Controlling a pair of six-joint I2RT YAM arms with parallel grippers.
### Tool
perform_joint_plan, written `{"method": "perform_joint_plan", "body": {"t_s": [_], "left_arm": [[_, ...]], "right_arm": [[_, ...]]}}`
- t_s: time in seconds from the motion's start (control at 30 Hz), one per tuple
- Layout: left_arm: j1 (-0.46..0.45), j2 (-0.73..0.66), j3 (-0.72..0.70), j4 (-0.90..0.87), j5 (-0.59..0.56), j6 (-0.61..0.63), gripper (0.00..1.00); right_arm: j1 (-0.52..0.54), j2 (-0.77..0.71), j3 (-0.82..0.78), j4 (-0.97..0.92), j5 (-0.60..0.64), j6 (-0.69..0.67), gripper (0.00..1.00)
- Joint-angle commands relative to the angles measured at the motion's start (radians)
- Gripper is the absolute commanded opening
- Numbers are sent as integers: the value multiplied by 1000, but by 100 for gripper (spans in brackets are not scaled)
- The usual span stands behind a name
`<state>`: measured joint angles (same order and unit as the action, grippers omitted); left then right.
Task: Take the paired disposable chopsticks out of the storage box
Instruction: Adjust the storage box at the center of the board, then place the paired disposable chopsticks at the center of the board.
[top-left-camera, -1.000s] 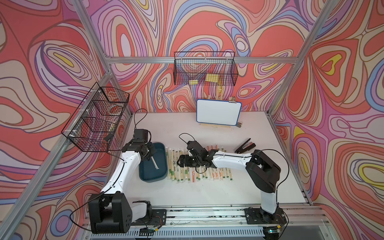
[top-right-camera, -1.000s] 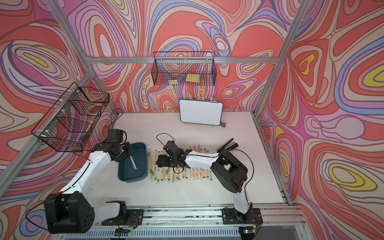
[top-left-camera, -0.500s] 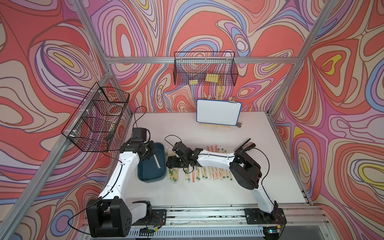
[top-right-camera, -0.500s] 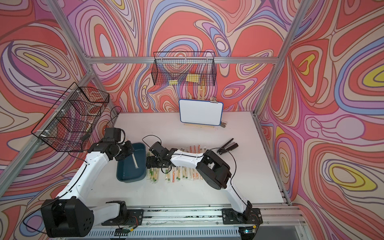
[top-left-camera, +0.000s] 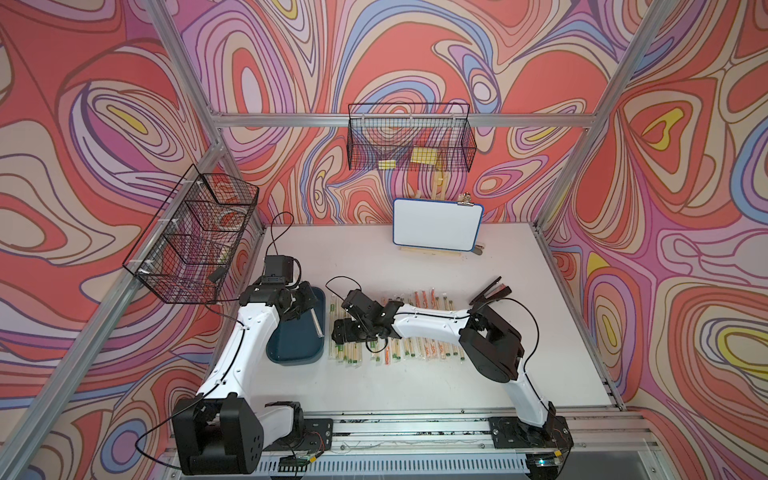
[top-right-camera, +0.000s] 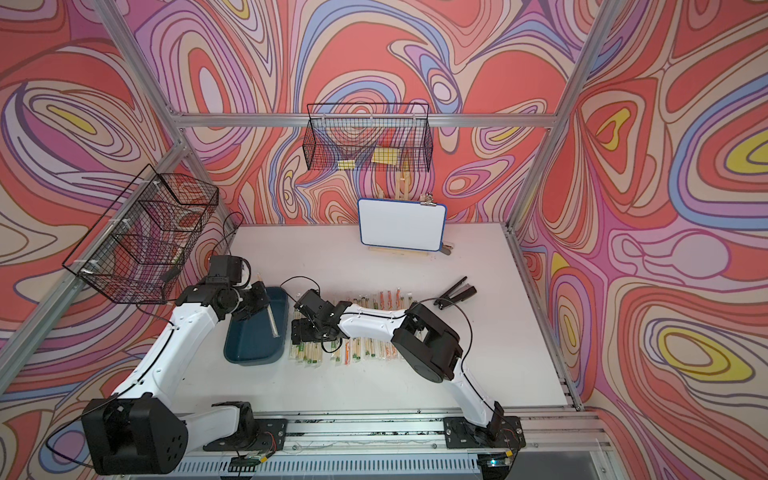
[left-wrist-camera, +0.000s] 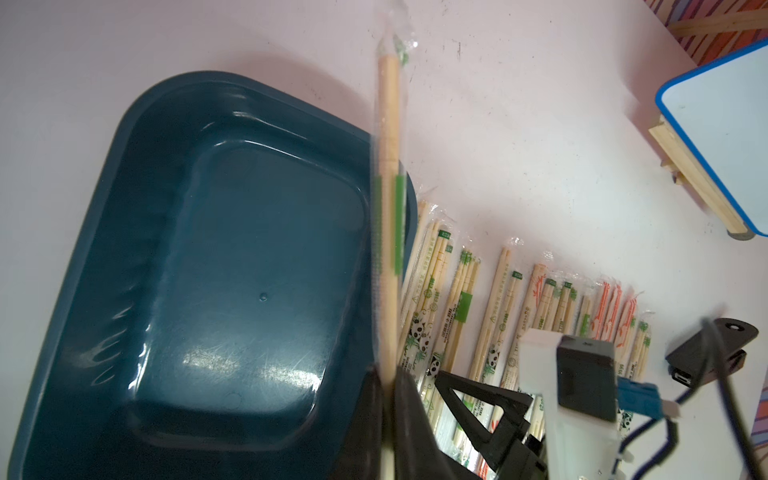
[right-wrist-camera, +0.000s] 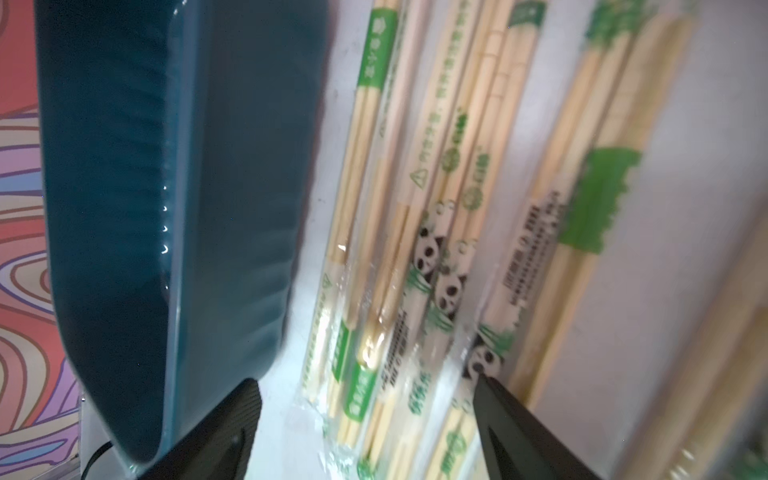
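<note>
One chopstick pair (left-wrist-camera: 389, 232), in a clear sleeve with green bands, is clamped partway along its length in the left hand (left-wrist-camera: 388, 374), whose fingers are closed narrowly on it. From the grip the pair runs along the long wall of the storage box (left-wrist-camera: 124, 257) on the side facing the tabletop row. One free end projects past the box corner. In both top views the pair appears as a short pale bar slanting over the box interior, just inside that wall. The box, dark teal with rounded corners, sits on the tabletop (top-left-camera: 415, 407). Just beside it, many sleeved pairs (top-left-camera: 409, 352) lie side by side in a row, printed with green, orange and panda marks. The right hand (right-wrist-camera: 365, 407) is low over the box end of this row with its fingers spread wide; they straddle several pairs and grip none. One finger is close to the outer wall of the box; contact cannot be confirmed. Beyond the far end of the row lies a black clip tool (top-left-camera: 490, 291), and a whiteboard (top-left-camera: 436, 226) stands at the rear.
</note>
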<state>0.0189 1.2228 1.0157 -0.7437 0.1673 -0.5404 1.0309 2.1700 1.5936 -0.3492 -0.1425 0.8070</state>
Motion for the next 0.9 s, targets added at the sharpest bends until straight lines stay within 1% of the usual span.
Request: {"method": "perform_joint_plan", "body": {"t_s": [0.0, 0.13, 0.3, 0.63, 0.87], "left_arm": [[-30, 0, 25, 1, 20, 29, 0], [-103, 27, 43, 4, -19, 36, 0], [-196, 79, 51, 45, -40, 6, 0], [-419, 264, 81, 125, -163, -44, 0], [-511, 406, 98, 173, -221, -74, 0]], "right_arm": [[-10, -128, -50, 13, 52, -12, 86], [-35, -229, -140, 25, 75, -14, 87], [-87, -336, -255, 23, 107, -14, 87], [-225, -549, -511, 23, 139, -2, 88], [-262, -635, -578, -15, 175, -18, 89]]}}
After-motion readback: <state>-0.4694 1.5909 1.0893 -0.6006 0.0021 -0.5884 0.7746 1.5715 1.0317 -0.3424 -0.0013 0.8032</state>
